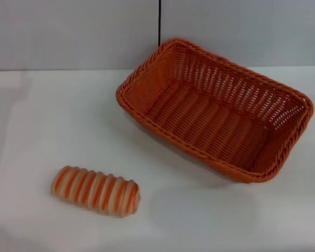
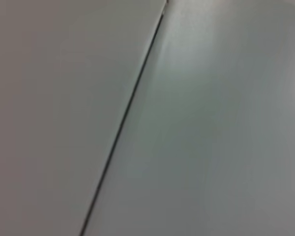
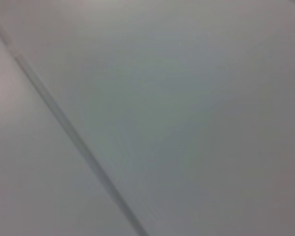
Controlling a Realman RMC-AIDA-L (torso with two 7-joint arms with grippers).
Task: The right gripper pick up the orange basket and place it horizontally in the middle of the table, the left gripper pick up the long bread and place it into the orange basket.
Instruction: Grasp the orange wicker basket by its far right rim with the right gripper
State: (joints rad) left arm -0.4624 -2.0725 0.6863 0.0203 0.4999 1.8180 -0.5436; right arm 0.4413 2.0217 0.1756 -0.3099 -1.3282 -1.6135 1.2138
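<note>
Nothing touched yet, both arms out of sight.

Striped long bread (image 1: 95,191) lies front-left on the table (image 1: 37,121); the orange basket (image 1: 216,108) sits askew, back-right. Neither gripper shows, but both are open. The right should grasp 1 braided rim firmly, then square the basket centrally.

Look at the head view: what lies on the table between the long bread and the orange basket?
Nothing: only bare white table separates the long bread from the orange basket. The head view shows this.
</note>
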